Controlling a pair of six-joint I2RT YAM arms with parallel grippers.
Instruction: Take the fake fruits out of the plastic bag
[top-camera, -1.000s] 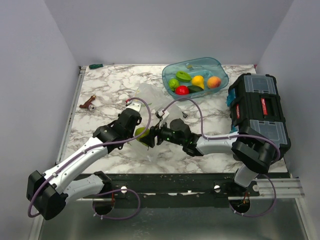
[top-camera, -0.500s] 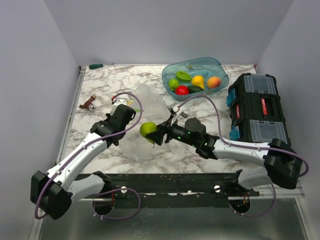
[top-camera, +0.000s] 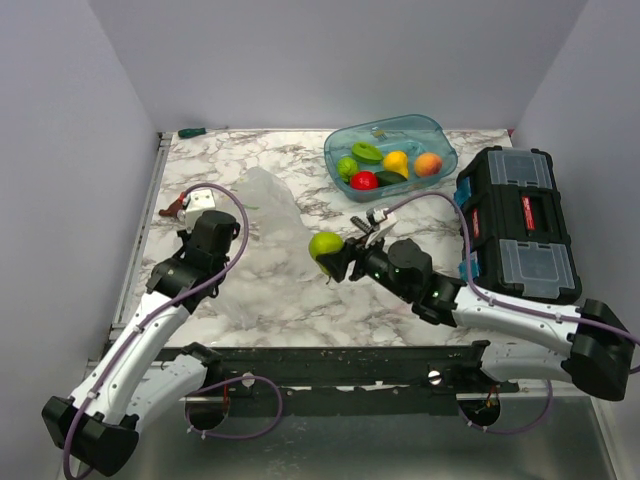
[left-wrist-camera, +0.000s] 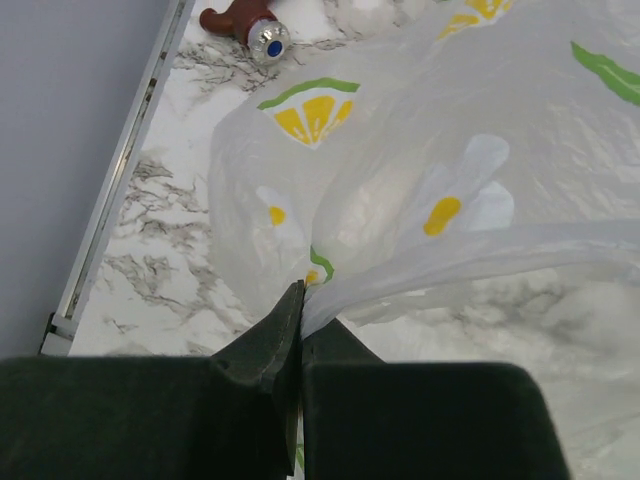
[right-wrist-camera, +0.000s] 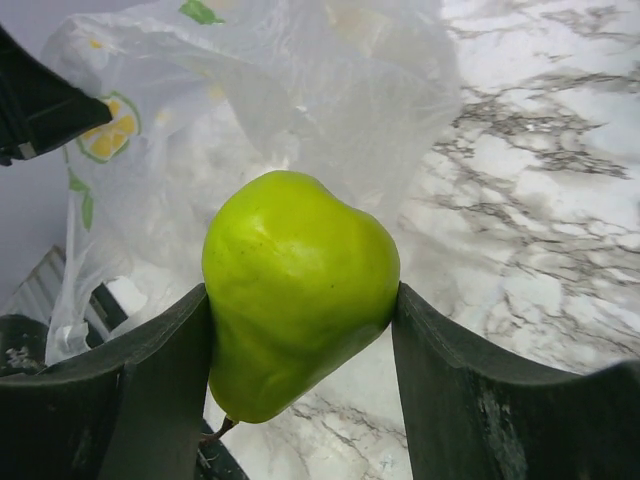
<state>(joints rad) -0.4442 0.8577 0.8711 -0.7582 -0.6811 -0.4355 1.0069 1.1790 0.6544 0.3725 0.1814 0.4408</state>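
**A:** What's sitting in the teal tub (top-camera: 400, 119)?

**B:** It's at the far side of the counter (top-camera: 200, 160) and holds a light green fruit (top-camera: 347, 166), a flat green one (top-camera: 366, 151), a yellow one (top-camera: 396, 162), a red one (top-camera: 364, 181) and a dark green one (top-camera: 390, 177). There is also an orange peach-like ball (top-camera: 428, 164) at its right end.

**A:** And the plastic bag (top-camera: 262, 215)?

**B:** It's on the counter to the left of the middle, crumpled and standing up in a peak. The left end effector (left-wrist-camera: 297, 310) is closed tight on a fold of its film. I can't make out what, if anything, lies inside.

**A:** The other arm?

**B:** The right end effector (right-wrist-camera: 302, 290) has its two fingers clamped on the sides of a green pear (top-camera: 325, 245), stem end down. The pear is outside the bag, just to its right, and nearer than the tub.

**A:** Anything else that holds things?

**B:** There's a black toolbox (top-camera: 520, 225) with clear lid compartments at the right edge, with its lid down. Its contents are too small to tell.
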